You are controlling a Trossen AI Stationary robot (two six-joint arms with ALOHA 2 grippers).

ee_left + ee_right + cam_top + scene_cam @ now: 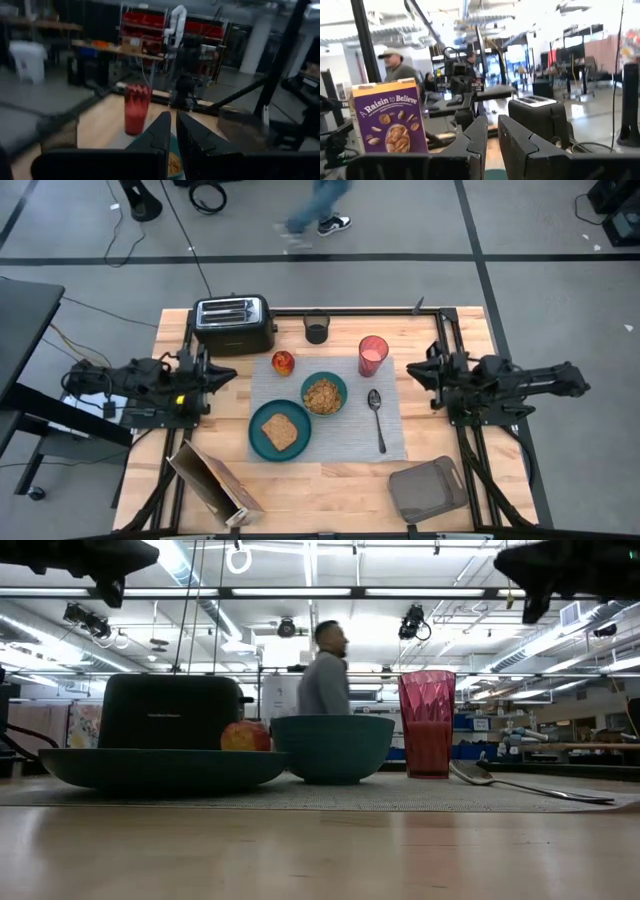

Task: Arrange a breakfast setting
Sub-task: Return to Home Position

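Observation:
The grey placemat (395,442) lies at the table's middle. On it stand the teal plate (258,442) with the toast slice (279,430), the teal bowl (340,383) of brown cereal (322,395), the pink-red cup (373,355), the metal spoon (378,420) and the apple (284,362). My left gripper (232,376) hovers shut and empty at the mat's left edge. My right gripper (410,367) hovers shut and empty at the mat's right edge. In the low view both hang above the table, the left gripper (112,588) and the right gripper (530,602).
The black-and-chrome toaster (235,323) and a dark cup (317,329) stand at the far edge. A purple cereal box (390,122) stands near the front left, seen from above in the high view (215,485). The grey tray (428,488) is at the front right. A person (325,675) walks beyond the table.

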